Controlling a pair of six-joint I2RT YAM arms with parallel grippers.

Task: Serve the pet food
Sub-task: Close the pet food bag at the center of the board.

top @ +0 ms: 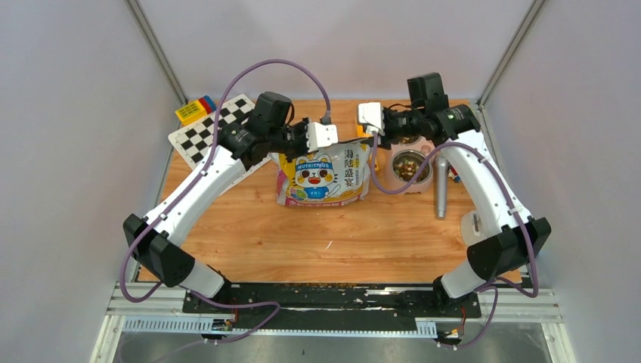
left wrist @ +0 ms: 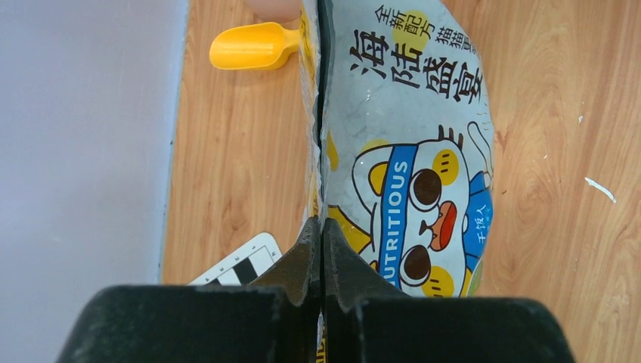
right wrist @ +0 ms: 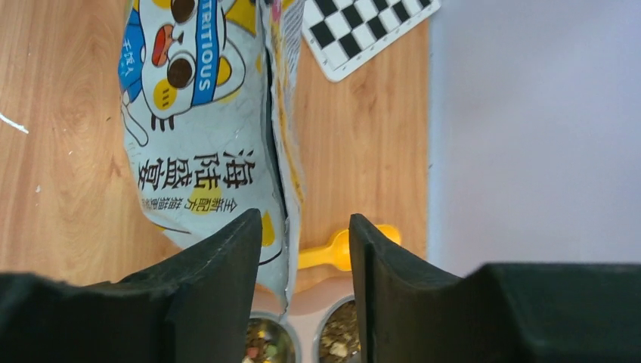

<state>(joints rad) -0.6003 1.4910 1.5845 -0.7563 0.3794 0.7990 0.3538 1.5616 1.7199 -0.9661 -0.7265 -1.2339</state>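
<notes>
The cartoon-cat bag point(top: 323, 175) stands at mid-table. My left gripper point(top: 321, 136) is shut on its top seam, which runs straight out from the closed fingertips in the left wrist view point(left wrist: 322, 227). My right gripper point(top: 370, 119) is open at the bag's other top corner. In the right wrist view point(right wrist: 304, 218) the bag's edge point(right wrist: 281, 189) hangs between the jaws, close to the left finger. Pet food kibble point(right wrist: 336, 344) lies in two steel bowls below; both bowls show in the top view. A yellow scoop point(left wrist: 253, 47) lies behind the bag.
A checkerboard mat point(top: 208, 132) and coloured blocks point(top: 196, 110) lie at the back left. A metal cylinder point(top: 441, 187) lies right of the bowls, under the right arm. Grey walls close in the table on three sides.
</notes>
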